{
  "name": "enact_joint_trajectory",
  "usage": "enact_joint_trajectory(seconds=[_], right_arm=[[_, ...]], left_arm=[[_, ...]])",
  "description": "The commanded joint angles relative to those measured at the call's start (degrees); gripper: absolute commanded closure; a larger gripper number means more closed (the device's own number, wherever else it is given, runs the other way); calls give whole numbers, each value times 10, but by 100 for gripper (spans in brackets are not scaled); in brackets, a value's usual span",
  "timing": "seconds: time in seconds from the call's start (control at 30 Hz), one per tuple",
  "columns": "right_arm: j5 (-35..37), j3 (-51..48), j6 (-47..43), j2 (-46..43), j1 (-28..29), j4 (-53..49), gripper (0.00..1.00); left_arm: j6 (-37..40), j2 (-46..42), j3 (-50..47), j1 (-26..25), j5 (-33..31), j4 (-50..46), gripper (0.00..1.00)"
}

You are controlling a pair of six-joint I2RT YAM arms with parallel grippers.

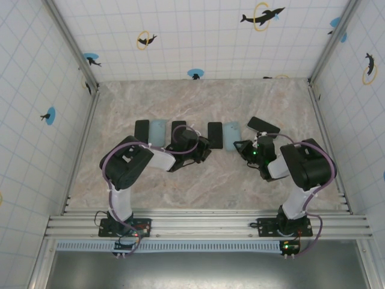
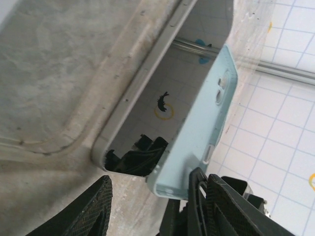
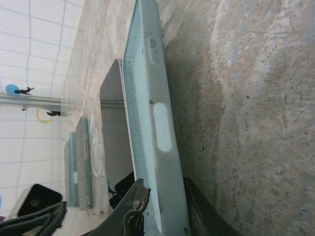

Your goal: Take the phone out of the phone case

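Phone (image 2: pixel 162 93): flat on the marble table (image 1: pixel 210 186), just ahead of the left gripper's fingertips; glossy screen mirroring the tiled wall; grey rim bare along the long side away from the right gripper.
Phone case (image 2: pixel 202 132): pale blue, tilted up against the phone's other long side, its button cut-outs facing the right wrist; near corner just off the left gripper's right-hand finger. Impossible to tell how much of the phone still sits inside.
Left gripper (image 2: pixel 151 177): jaws standing apart, roughly half wide, holding nothing; one finger clear of the phone's near corner, the other just under the case's corner.
Right gripper (image 3: pixel 165 184): narrow, one finger on each side of the case's long wall. Cannot tell whether the pads press.
Left arm pose: elbow folded back, forearm reaching across toward mid-table, wrist low.
Right arm pose: elbow out to the right, forearm angled inward, wrist low beside the case.
Open room: bare marble behind both wrists, back to the metal rail (image 1: pixel 204 220); more bare marble beyond the fingertips, up to the back wall (image 1: pixel 198 36).
Crowding: behind the left wrist, a spare blue case (image 1: pixel 157 129) just beside a black handset (image 1: pixel 141 129); just past the right gripper, a tilted black handset (image 1: pixel 263 125).
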Motion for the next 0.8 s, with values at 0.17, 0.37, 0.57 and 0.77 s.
enact_joint_trajectory(seconds=[0.17,0.37,0.57,0.77], right_arm=[[24,45,-109,-45,5,-121,65],[30,77,-171,-56,15,-190,58],[40,106,-221,-58,25,-253,53],[61,130,-271,-83,28,-313,45]], left_arm=[[30,-37,3,-6,-3,-38,46],[54,-62,8,-7,-7,-67,45],[70,-83,8,-6,-8,-83,43],[98,-94,26,-6,-9,-104,38]])
